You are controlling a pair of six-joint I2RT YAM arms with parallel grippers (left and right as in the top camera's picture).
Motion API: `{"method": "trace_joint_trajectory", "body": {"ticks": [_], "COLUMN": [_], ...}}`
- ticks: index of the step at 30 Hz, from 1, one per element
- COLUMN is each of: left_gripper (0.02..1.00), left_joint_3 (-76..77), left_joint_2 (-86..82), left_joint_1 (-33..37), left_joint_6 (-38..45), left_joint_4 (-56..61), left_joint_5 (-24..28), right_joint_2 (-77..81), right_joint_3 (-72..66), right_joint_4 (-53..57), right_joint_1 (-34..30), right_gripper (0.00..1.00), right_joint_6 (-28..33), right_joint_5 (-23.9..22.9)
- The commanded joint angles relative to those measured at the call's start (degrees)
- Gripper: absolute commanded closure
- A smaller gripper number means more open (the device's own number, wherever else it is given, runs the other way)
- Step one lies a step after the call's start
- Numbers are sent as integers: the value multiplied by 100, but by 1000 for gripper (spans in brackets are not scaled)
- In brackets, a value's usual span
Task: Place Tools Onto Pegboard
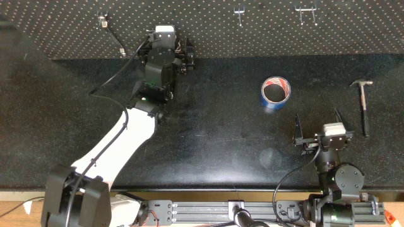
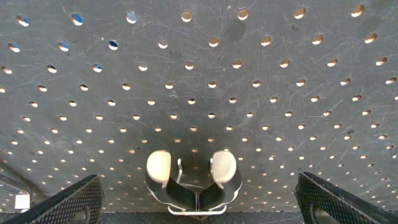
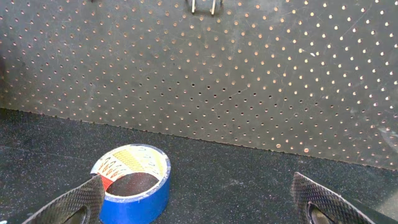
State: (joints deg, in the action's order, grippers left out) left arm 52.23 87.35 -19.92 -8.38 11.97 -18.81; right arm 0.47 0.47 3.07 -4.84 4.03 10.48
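My left gripper [image 1: 165, 36] is up against the pegboard [image 1: 208, 28] at its left-middle. In the left wrist view it [image 2: 199, 198] stands open, its fingers [image 2: 68, 202] wide apart. Between them, against the board, sits a small black clamp-like tool [image 2: 190, 183] with two cream round tips; neither finger touches it. A blue tape roll [image 1: 276, 93] lies flat on the black table, right of centre, and a hammer [image 1: 363, 104] lies at the far right. My right gripper [image 1: 317, 118] is open and empty, low near the table's front, with the tape roll [image 3: 132, 180] ahead of it.
Two metal hooks [image 1: 238, 12] [image 1: 306, 12] stick out of the pegboard at the upper right; one hook [image 3: 204, 6] is above the tape. Another hook with a thin dark piece [image 1: 112, 33] is at the board's left. The black table [image 1: 214, 139] is bare in the middle.
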Motion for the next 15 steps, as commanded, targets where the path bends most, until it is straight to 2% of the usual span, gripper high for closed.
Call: {"method": "trace_joint_trajectory", "body": {"ticks": [1, 2, 3, 7, 15], "left_gripper": [25, 23, 23, 23, 23], "left_joint_3": [24, -643, -1246, -2959, -4017], "left_joint_2": [-796, -1714, -2411, -4183, -6220], "left_joint_1": [170, 542, 756, 981, 1397], "left_joint_6": [22, -92, -330, -492, -483], "left_joint_4": [-654, -741, -647, 74, 0], "left_joint_5": [245, 761, 922, 1056, 1067], "right_joint_2": [-42, -42, -42, -42, -42], "right_joint_3": [-24, -24, -24, -24, -24], "right_joint_4": [15, 15, 15, 15, 15], "right_joint_1": [28, 28, 28, 28, 28], "right_gripper": [25, 27, 27, 25, 27], "right_joint_6": [76, 79, 76, 79, 76], "right_joint_5": [48, 48, 48, 48, 48]}}
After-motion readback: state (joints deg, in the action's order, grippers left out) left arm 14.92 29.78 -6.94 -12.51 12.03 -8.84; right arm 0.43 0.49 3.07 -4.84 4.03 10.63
